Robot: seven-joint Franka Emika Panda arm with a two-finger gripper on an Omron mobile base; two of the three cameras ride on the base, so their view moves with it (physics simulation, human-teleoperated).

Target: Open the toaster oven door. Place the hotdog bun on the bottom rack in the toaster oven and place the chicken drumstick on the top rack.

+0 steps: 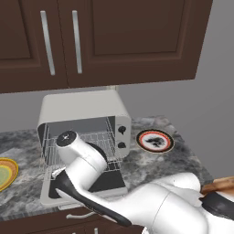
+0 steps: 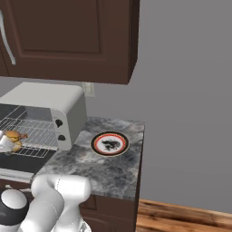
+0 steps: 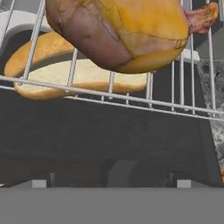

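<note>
The light-grey toaster oven (image 1: 84,109) (image 2: 50,102) stands on the counter. The toaster oven door (image 1: 112,182) hangs open, folded down flat in front. In the hand view the brown-orange chicken drumstick (image 3: 118,30) rests on the wires of the top rack (image 3: 131,99). The tan hotdog bun (image 3: 57,72) lies under those wires, seen through them. The drumstick (image 2: 13,135) also sits on the pulled-out wire shelf in the right base view. My gripper (image 3: 109,183) is open just in front of and below the drumstick, with nothing between its fingers. In the left base view my arm hides it.
A red-rimmed plate with a dark pattern (image 1: 155,140) (image 2: 110,143) lies on the granite counter right of the oven. A yellow-green plate (image 1: 5,173) sits at the far left. Dark wall cabinets (image 1: 91,36) hang above. The counter ends at the right (image 2: 138,154).
</note>
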